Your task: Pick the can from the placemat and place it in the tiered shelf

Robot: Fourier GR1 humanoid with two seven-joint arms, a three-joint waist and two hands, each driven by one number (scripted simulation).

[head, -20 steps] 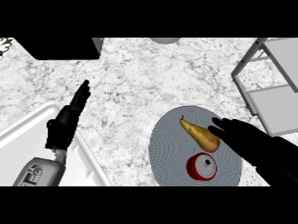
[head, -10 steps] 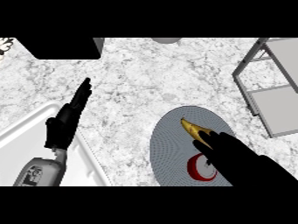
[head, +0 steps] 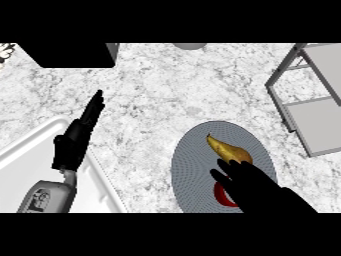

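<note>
Head view looks steeply down on a marbled counter, and the grey round placemat serves as the landmark for everything else. On the placemat's near side the red can shows only as a sliver, mostly covered by the right hand, which lies over it with fingers stretched forward and fairly straight; they are not visibly curled round the can, so the hand reads as open and holding nothing. Just beyond the fingertips, toward the placemat's far side, lies a yellow-brown pear-shaped fruit, close to the hand. Right of the placemat and well apart stands the tiered shelf, its grey trays bare where they show. Far to the left of the placemat the left hand rests open, fingers pointing up, beside a white sink basin. The can is probably light and stiff, with a smooth, somewhat slippery wall, and it may roll if nudged; a hold across its middle, thumb against fingers, looks best. Compared with the picture half a second ago, the right hand has drawn back a little over the can, away from the fruit, hiding more of the red, while the left hand and the fruit have not moved.
</note>
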